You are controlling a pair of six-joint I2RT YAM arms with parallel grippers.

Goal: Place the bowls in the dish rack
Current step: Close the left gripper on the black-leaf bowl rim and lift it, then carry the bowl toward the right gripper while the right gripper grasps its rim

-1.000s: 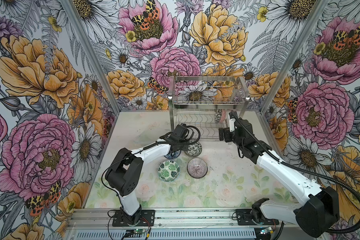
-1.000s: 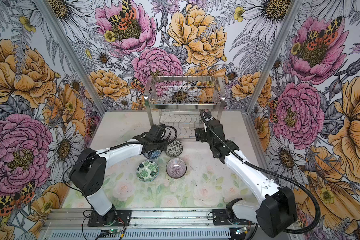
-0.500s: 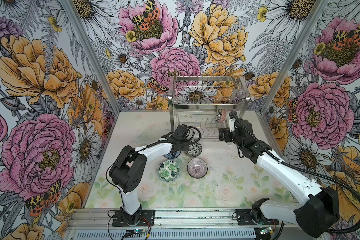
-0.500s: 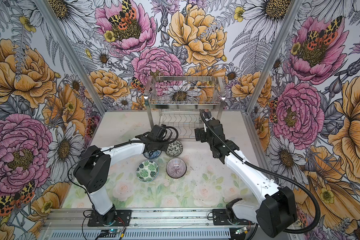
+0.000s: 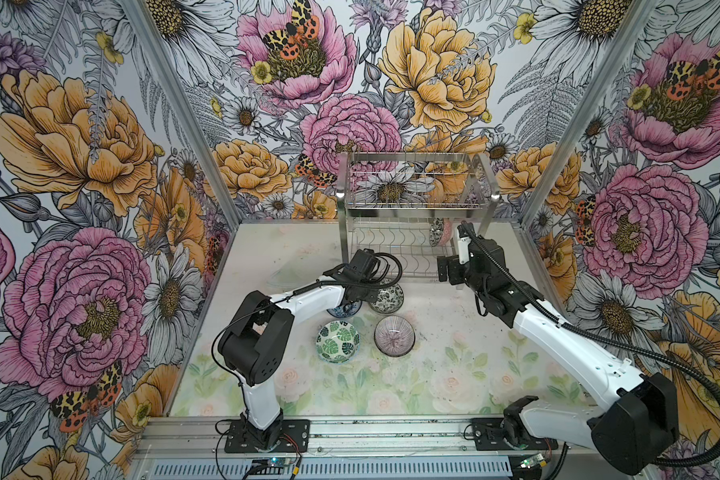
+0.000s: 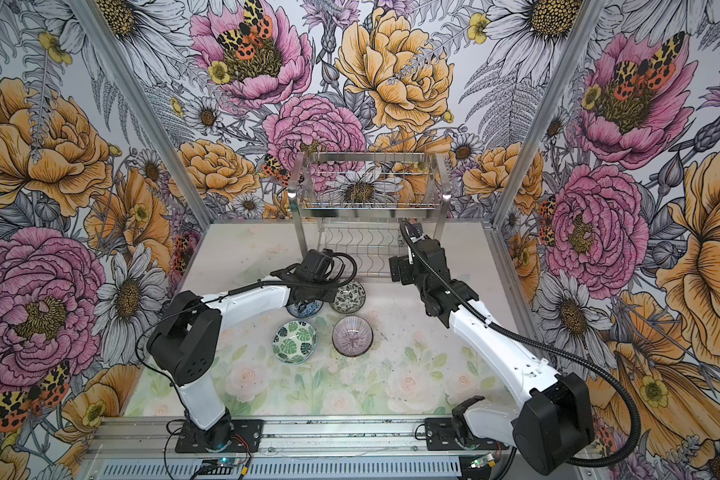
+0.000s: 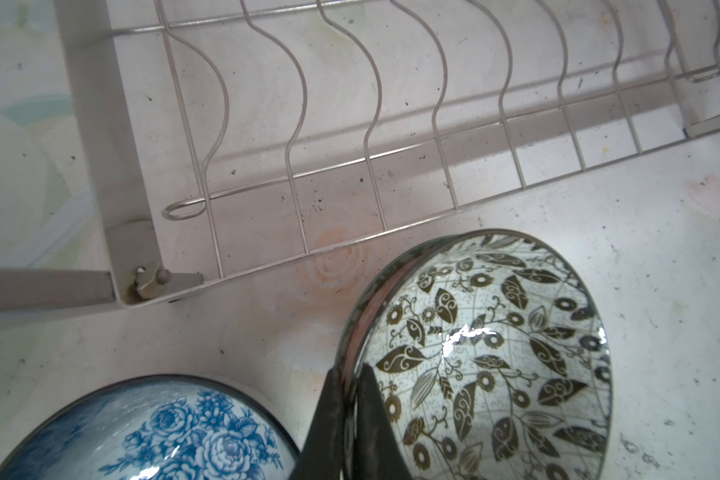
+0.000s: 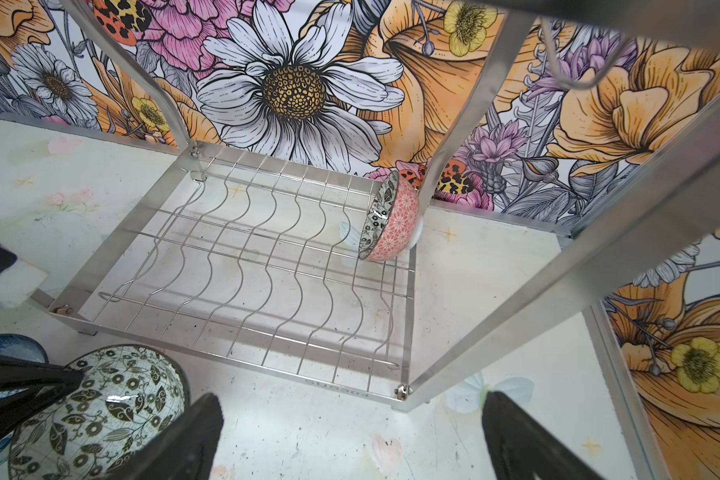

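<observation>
Left wrist view: the left gripper (image 7: 348,371) pinches the rim of the black-and-white floral bowl (image 7: 495,353), just in front of the dish rack (image 7: 105,124). The right gripper (image 8: 352,399) stands wide, empty, before the same rack.

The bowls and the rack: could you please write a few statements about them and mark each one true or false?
1. The left gripper is shut on the rim of the black-and-white bowl. True.
2. The right gripper holds a bowl. False: it is open and holds nothing.
3. A pink bowl stands on edge in the rack. True.
4. The leaf bowl is in the rack. False: it sits on the table.
</observation>
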